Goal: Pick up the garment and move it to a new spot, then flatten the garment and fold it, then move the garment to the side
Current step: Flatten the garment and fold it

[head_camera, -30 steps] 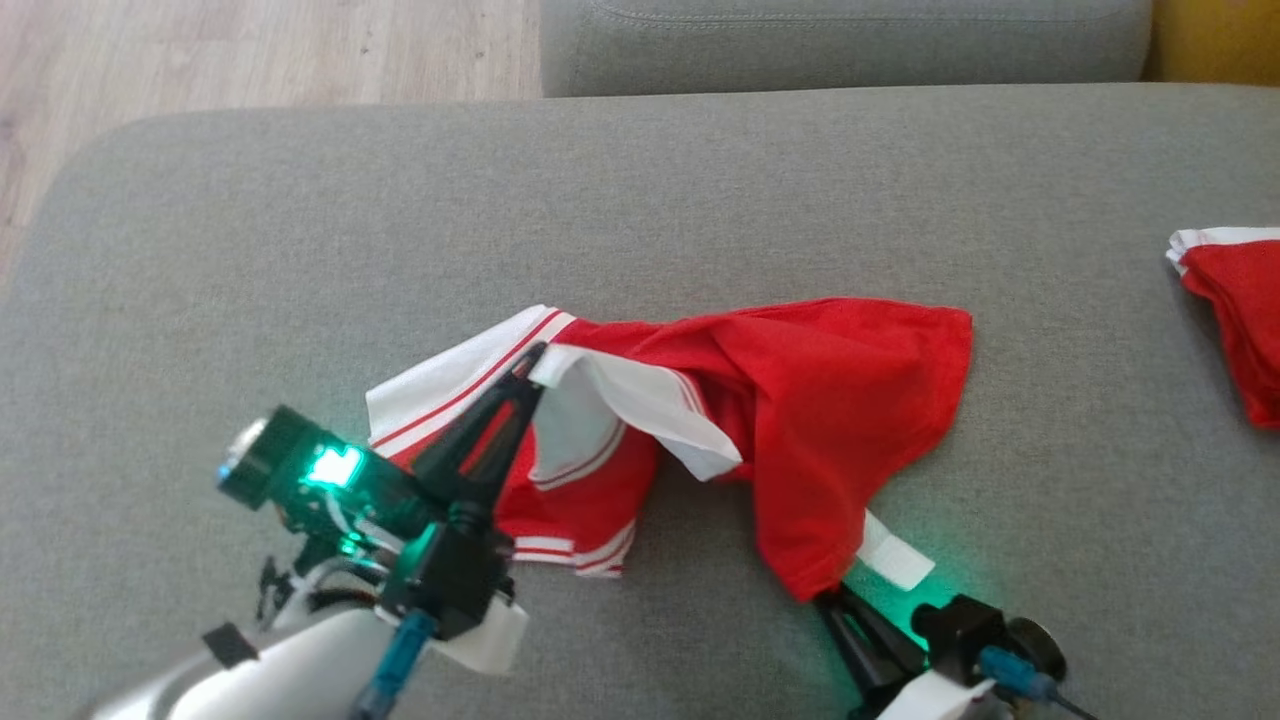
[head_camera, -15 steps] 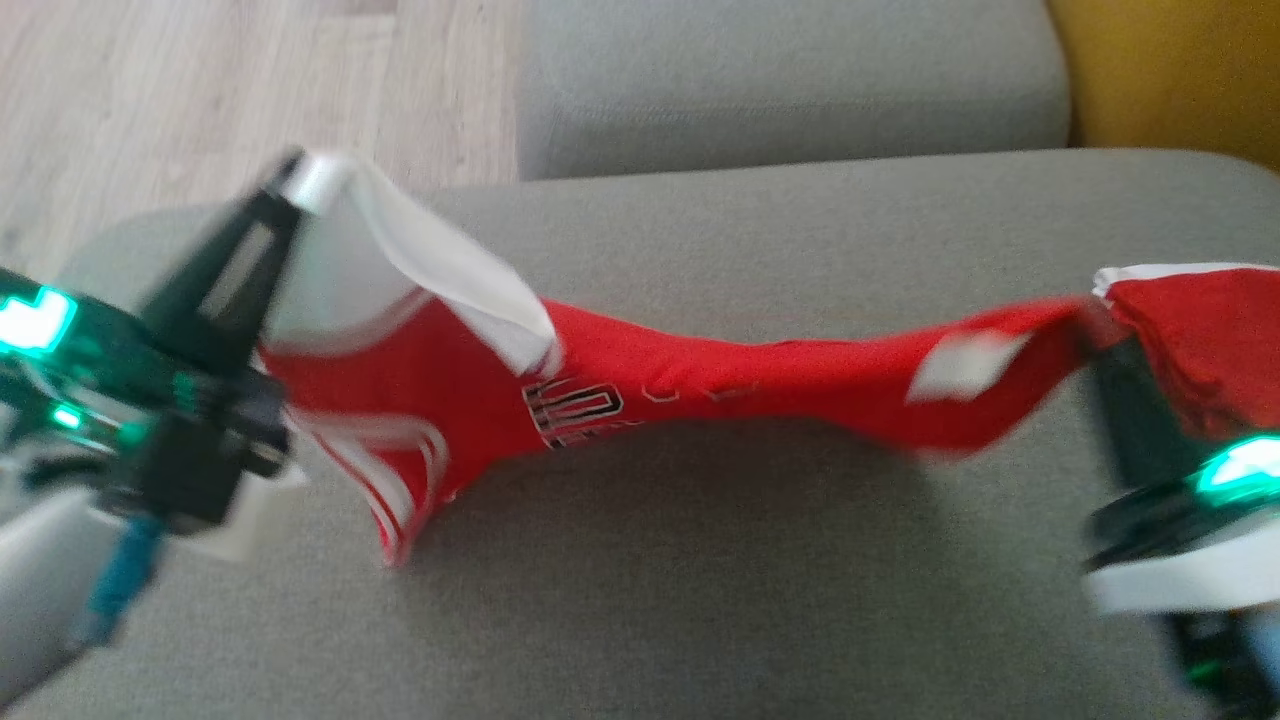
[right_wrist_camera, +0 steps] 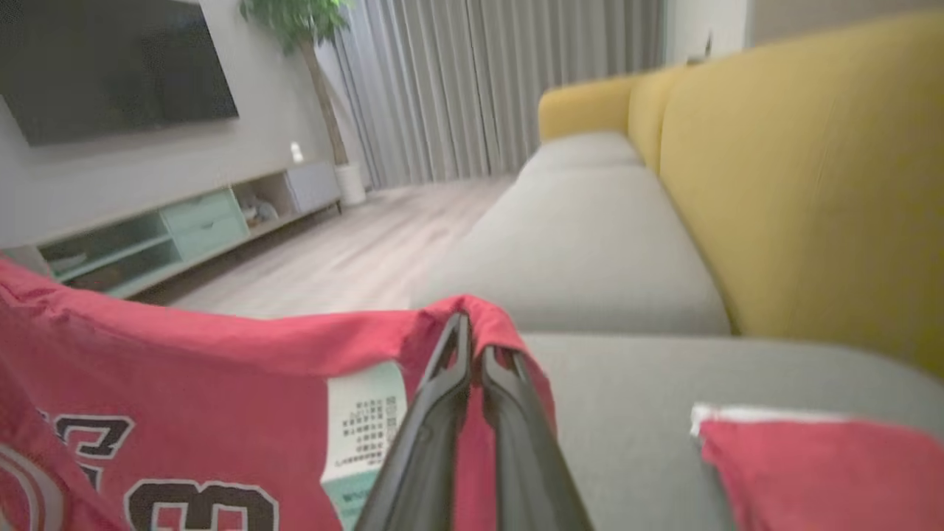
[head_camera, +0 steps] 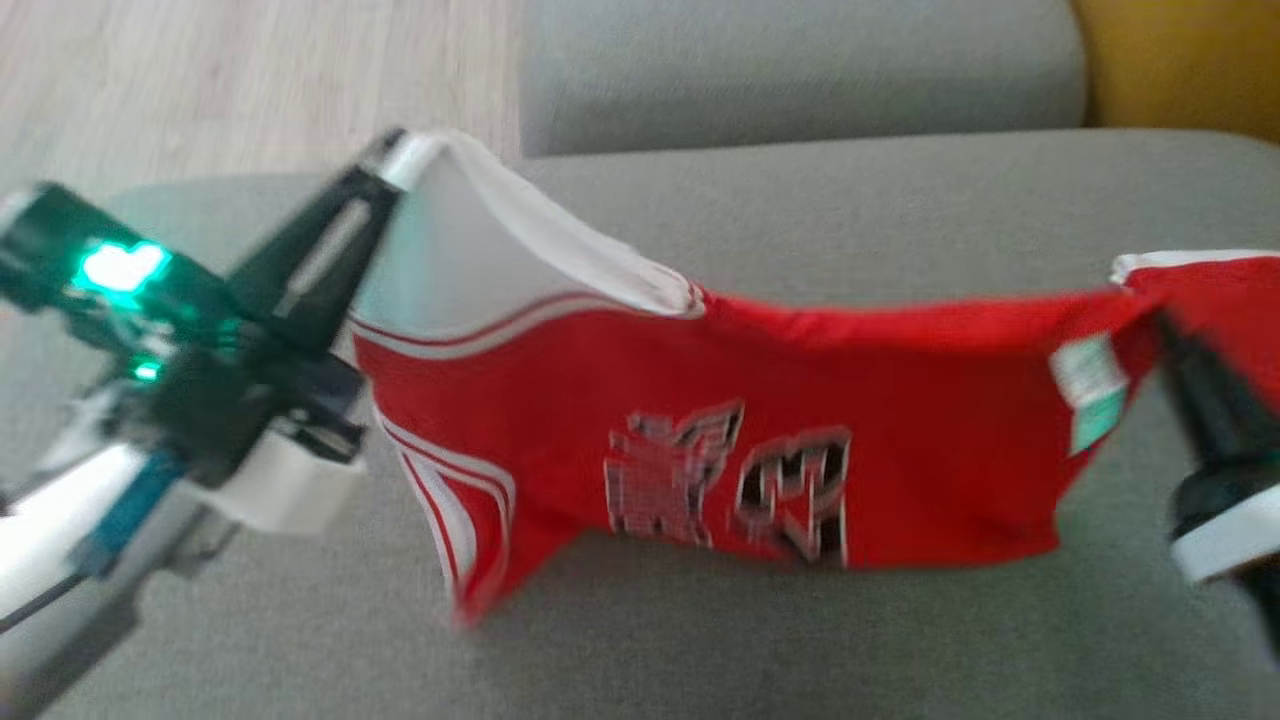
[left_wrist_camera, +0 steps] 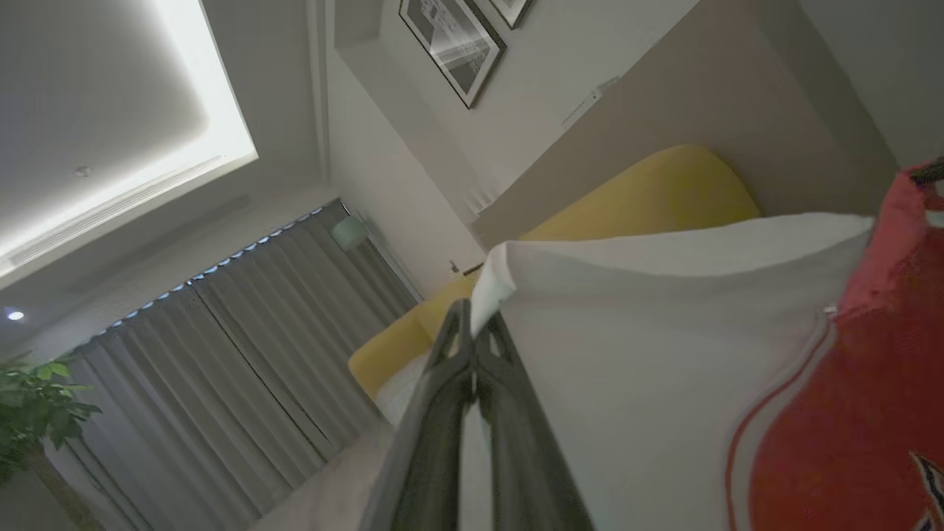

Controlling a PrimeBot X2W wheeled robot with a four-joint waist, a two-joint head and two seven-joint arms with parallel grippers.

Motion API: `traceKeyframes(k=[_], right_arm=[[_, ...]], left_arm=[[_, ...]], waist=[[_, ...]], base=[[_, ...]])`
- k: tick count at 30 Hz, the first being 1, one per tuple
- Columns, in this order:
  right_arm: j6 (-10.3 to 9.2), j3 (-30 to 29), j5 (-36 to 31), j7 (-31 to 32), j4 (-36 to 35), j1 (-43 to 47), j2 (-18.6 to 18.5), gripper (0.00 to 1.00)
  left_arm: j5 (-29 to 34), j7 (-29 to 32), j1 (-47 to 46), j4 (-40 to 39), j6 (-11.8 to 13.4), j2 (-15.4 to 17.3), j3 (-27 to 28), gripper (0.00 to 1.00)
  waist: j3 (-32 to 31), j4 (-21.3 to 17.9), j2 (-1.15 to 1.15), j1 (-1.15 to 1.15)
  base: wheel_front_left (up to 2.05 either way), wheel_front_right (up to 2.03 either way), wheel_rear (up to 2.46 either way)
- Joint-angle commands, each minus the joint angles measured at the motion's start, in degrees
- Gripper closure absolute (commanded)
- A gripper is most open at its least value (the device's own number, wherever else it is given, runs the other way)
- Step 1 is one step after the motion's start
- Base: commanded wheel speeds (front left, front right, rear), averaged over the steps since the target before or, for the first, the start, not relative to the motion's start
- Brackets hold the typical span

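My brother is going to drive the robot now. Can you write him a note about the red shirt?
Left gripper: shut on the white end of the red and white sports jersey.
Right gripper: shut on the jersey's red end, beside its label.
The jersey hangs spread between them above the grey fabric sofa seat.
A second red and white garment lies on the seat at the right.
Done: pickup.
Left: set it at a new spot, flatten, fold, move aside.

Two garments (head_camera: 800,400) (head_camera: 1240,300); two pincers (head_camera: 395,150) (head_camera: 1160,320); one sofa (head_camera: 850,200).
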Motion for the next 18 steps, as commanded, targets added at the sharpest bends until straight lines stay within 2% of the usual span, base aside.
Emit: traceKeyframes(k=[1,4,7,9,11,15,18], right_arm=[[-0.05,1.8,0.6,0.6,0.3,-2.6,-0.8,1.00],[-0.05,4.5,1.3,-1.4,7.0,-6.3,0.9,1.00],[-0.05,7.3,2.7,-4.5,10.4,-11.0,1.2,1.00],[-0.05,9.4,4.8,-6.1,11.3,-17.2,-0.6,1.00],[-0.05,10.1,5.2,-6.0,11.5,-19.7,-1.7,1.00],[-0.05,14.0,5.6,-2.9,13.7,-33.0,-5.7,1.00],[-0.05,17.2,6.4,0.1,18.2,-45.2,-6.5,1.00]], left_arm=[[-0.6,0.0,-1.9,0.6,-0.4,0.8,2.7,1.00],[-1.0,-1.0,-2.0,4.2,-1.9,-2.2,1.4,1.00],[-1.0,-2.3,-3.0,7.5,-3.0,-4.3,1.5,1.00],[-0.9,-3.2,-5.8,10.6,-4.6,-5.5,2.6,1.00],[-0.8,-3.5,-7.4,11.7,-5.3,-6.0,3.2,1.00],[-0.2,-3.5,-16.9,19.2,-10.7,-8.4,4.8,1.00],[1.6,-2.7,-27.2,27.8,-15.8,-11.3,5.1,1.00]], waist=[[2.0,1.1,0.00,0.00],[4.2,2.1,0.00,0.00],[5.6,2.6,0.00,0.00],[6.3,2.6,0.00,0.00],[6.5,2.6,0.00,0.00],[8.7,1.8,0.00,0.00],[12.3,1.0,0.00,0.00]], base=[[0.00,0.00,0.00],[0.00,0.00,0.00],[0.00,0.00,0.00],[0.00,0.00,0.00],[0.00,0.00,0.00],[0.00,0.00,0.00],[0.00,0.00,0.00]])
